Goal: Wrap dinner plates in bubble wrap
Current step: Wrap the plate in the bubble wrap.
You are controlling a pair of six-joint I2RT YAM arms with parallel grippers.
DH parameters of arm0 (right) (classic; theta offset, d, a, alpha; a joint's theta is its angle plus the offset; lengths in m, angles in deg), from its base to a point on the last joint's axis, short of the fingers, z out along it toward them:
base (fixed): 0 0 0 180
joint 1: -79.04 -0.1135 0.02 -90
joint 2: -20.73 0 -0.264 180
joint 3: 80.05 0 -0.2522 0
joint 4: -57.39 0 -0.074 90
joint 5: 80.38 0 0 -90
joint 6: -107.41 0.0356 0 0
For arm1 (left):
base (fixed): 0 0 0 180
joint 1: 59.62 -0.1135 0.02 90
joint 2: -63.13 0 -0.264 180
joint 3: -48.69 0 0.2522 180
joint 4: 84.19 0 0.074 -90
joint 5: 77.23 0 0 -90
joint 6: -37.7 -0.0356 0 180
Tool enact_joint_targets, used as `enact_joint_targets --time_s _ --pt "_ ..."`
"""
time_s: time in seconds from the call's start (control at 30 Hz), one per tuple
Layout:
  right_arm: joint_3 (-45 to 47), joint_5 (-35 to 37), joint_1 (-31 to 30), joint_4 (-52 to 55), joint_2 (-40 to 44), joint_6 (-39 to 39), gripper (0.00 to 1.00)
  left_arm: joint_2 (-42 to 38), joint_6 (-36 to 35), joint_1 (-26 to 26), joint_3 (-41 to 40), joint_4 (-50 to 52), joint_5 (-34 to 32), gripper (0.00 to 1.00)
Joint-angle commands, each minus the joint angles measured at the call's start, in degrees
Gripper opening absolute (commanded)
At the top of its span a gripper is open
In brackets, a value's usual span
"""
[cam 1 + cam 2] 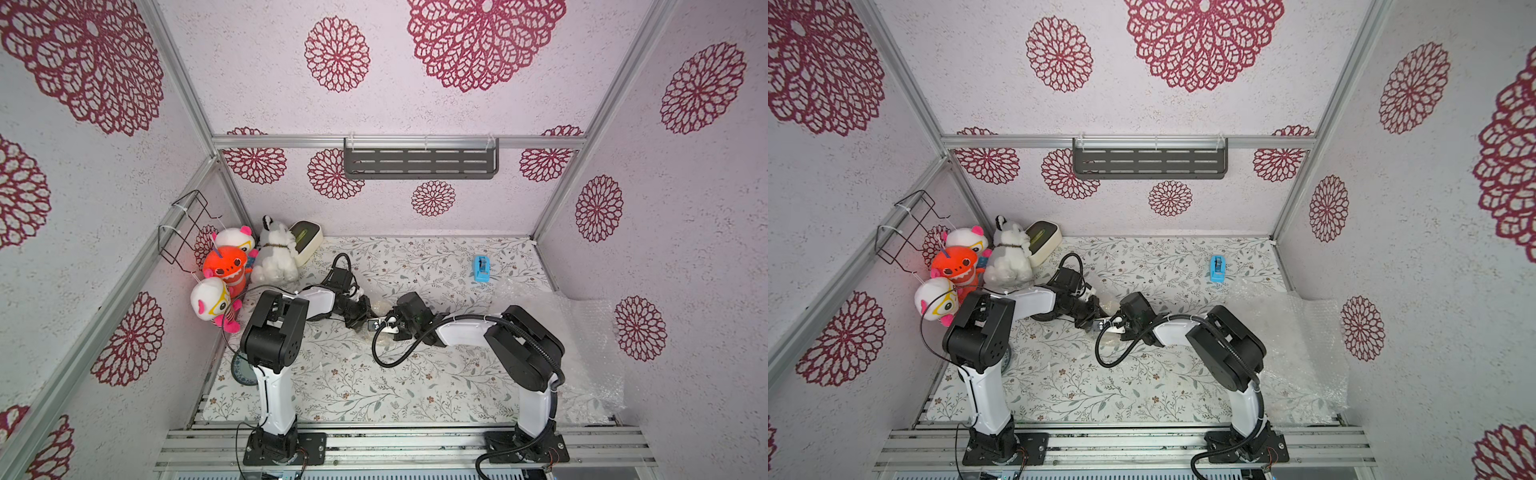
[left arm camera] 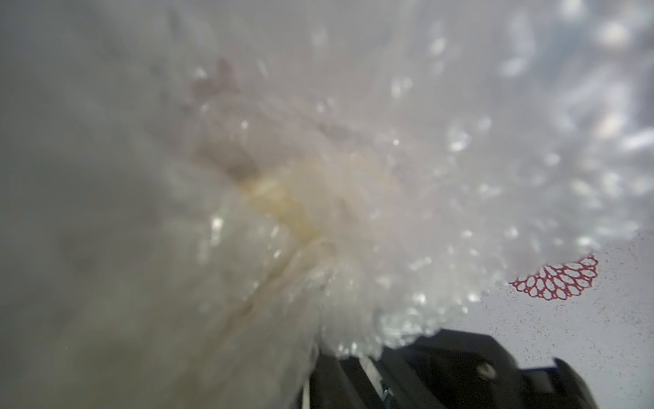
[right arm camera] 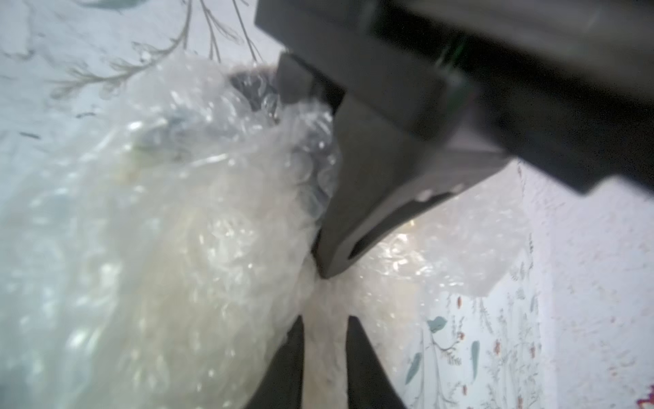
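Observation:
In both top views my two arms meet over the middle of the table at a crumpled bundle of bubble wrap (image 1: 380, 311) (image 1: 1109, 308). A cream shape (image 3: 159, 212), apparently a plate, shows through the wrap. My left gripper (image 1: 365, 318) (image 2: 339, 357) is shut on a gathered end of the wrap (image 2: 354, 177). One of its fingers (image 3: 354, 212) pinches that end in the right wrist view. My right gripper (image 1: 386, 326) (image 3: 325, 322) is open a little, with a twisted strand of wrap running between its fingers. A grey-teal plate (image 1: 240, 370) lies half hidden under the left arm.
Loose bubble wrap sheets (image 1: 582, 332) cover the table's right side. A blue tape dispenser (image 1: 482, 268) stands at the back right. Plush toys (image 1: 232, 266) and a cream box with a green top (image 1: 305, 241) fill the back left corner, below a wire basket (image 1: 187, 226).

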Motion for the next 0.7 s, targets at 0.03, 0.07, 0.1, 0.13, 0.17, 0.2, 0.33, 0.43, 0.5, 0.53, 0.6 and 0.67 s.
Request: enact_joint_targets --time_s 0.03,0.07,0.1,0.13,0.17,0.2,0.33,0.43,0.5,0.53,0.6,0.67 --pt "0.3 -13.9 3.5 2.0 6.7 20.4 0.39 4.2 -0.6 -0.6 -4.0 1.6 -9.6 0.07" --pt "0.6 -15.0 4.0 1.4 7.0 24.4 0.4 4.3 -0.6 -0.7 -3.9 1.3 -9.5 0.07" --pt "0.6 -15.4 4.2 0.8 6.8 29.0 0.4 4.3 -0.6 -0.7 -3.8 1.2 -9.3 0.07" --pt "0.0 -15.0 4.2 0.8 6.1 33.4 0.4 4.2 -0.6 -0.7 -3.8 1.0 -9.3 0.06" --pt "-0.8 -14.8 4.3 1.1 5.4 37.0 0.4 4.0 -0.6 -0.8 -3.8 0.9 -9.5 0.06" --pt "-1.9 -14.5 4.3 1.5 4.2 40.3 0.4 3.8 -0.6 -0.8 -3.8 0.9 -9.5 0.06" --pt "-5.2 -16.5 3.9 0.0 -0.2 52.1 0.36 3.4 0.0 -1.2 -4.0 -0.1 -8.4 0.06" --pt "-4.0 -21.8 2.3 -3.2 -2.7 50.9 0.39 3.2 0.6 -1.3 -3.8 -0.9 -7.1 0.06" --pt "-4.6 -20.6 1.7 -0.7 -5.1 50.8 0.41 2.5 0.8 -1.5 -3.5 -0.8 -6.2 0.08" --pt "-5.1 -18.2 1.6 1.3 -6.4 51.3 0.41 2.0 0.7 -1.7 -3.0 -0.4 -5.6 0.11" --pt "-5.2 -14.3 1.5 4.4 -7.8 52.3 0.41 0.1 0.6 -2.0 -1.9 0.9 -5.1 0.19" --pt "-4.0 -12.4 1.5 5.2 -7.8 53.5 0.41 -2.7 0.4 -2.7 -0.3 2.8 -4.7 0.31"
